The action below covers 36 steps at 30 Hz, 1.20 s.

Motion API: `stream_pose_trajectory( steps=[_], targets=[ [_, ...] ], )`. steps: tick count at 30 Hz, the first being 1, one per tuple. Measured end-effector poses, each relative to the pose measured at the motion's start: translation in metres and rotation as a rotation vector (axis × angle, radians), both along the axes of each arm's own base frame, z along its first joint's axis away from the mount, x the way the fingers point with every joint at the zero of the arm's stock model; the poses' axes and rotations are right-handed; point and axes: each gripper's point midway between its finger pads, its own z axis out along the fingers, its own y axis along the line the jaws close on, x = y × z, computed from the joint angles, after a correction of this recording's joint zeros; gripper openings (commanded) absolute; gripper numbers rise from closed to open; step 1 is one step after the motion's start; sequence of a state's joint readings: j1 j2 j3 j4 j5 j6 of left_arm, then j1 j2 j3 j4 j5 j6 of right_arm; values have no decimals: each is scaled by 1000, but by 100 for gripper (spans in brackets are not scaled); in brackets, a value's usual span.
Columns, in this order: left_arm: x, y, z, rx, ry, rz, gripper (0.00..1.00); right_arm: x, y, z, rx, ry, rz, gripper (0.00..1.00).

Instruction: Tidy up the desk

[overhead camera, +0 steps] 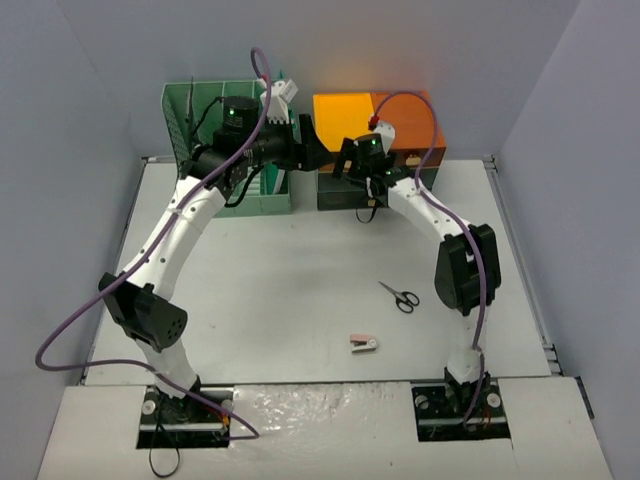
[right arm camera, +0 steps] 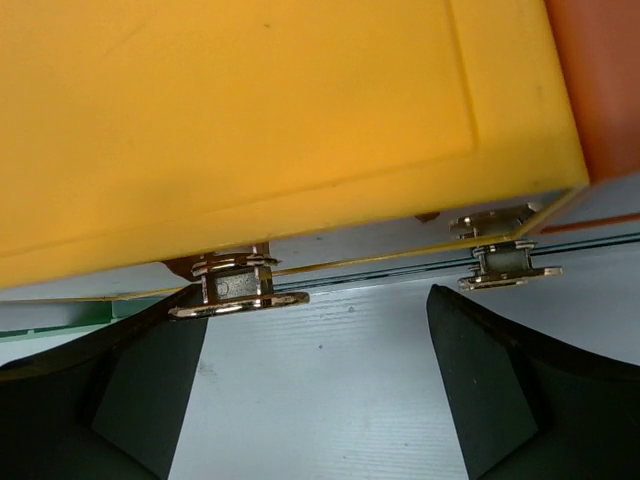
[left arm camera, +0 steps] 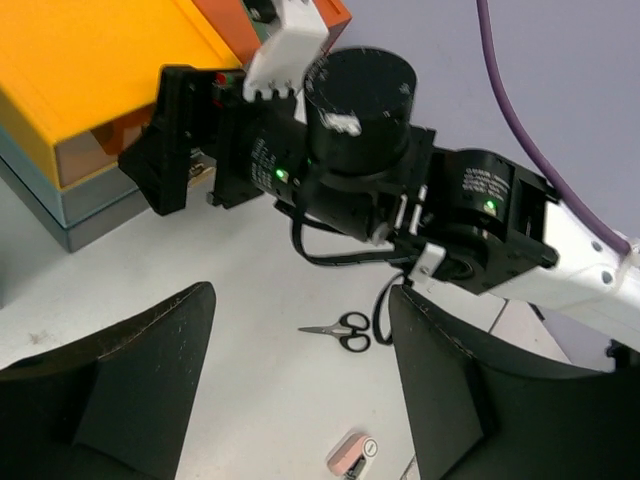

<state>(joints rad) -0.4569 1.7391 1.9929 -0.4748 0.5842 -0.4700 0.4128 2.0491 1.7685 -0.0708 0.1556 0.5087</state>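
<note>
Both jaws wide, empty: right gripper (right arm camera: 315, 300) squared on drawer unit (right arm camera: 250, 120), desk (overhead camera: 280, 270) far edge, likely to open it; left gripper (left arm camera: 300, 300) beside.

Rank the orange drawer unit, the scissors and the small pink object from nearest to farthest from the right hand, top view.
1. Orange drawer unit, at the right hand, far side.
2. Scissors, middle right.
3. Small pink object, front centre.

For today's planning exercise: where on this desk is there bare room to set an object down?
Free patch: the middle of the desk, between the left arm and right arm, in front of the rack and drawers, left of the scissors. Crowded: the back, where both arms meet; a pink item lies near the scissors.
</note>
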Motion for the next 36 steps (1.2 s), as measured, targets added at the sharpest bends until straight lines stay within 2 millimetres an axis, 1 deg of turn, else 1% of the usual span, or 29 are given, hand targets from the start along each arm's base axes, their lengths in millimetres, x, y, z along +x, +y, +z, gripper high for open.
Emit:
stream_pose_trajectory(
  steps=[3,5,7,9,10,14,16,18,20,23,25,28,30,32,34,36],
  targets=[
    [11,-4,0,12,-22,-7,67,-17,-12,0,22,2,-31,87],
    [19,-8,1,19,-43,-10,67,-37,-22,3,31,11,-51,87],
    [26,-10,0,25,-53,-13,67,-59,-34,9,35,18,-75,87],
    [35,-13,-3,33,-61,-13,67,-75,-47,20,38,3,-107,87],
    [40,-15,-5,36,-67,-12,67,-84,-57,26,35,-4,-129,87],
    [63,-20,-25,66,-56,0,67,-102,-96,70,56,-95,-231,87],
    [76,-24,-37,79,-49,9,67,-109,-106,89,73,-137,-256,87],
    [84,-26,-52,93,-28,14,67,-113,-106,99,81,-158,-254,87],
    [88,-28,-64,105,-7,17,67,-113,-104,98,79,-155,-249,87],
    [92,-27,-72,118,8,26,67,-106,-98,80,56,-110,-243,86],
    [94,-25,-70,118,2,34,67,-99,-95,64,37,-72,-241,85],
    [104,-23,-55,100,-40,50,67,-100,-93,43,9,-13,-235,85],
    [111,-21,-48,93,-67,65,67,-103,-92,40,2,1,-229,85],
    [120,-19,-43,90,-95,81,67,-103,-92,41,1,-3,-226,85],
    [128,-18,-46,93,-107,92,67,-104,-92,42,-5,-3,-221,85],
    [136,-19,-55,102,-106,100,67,-106,-92,41,-9,-1,-215,85]
  ],
)
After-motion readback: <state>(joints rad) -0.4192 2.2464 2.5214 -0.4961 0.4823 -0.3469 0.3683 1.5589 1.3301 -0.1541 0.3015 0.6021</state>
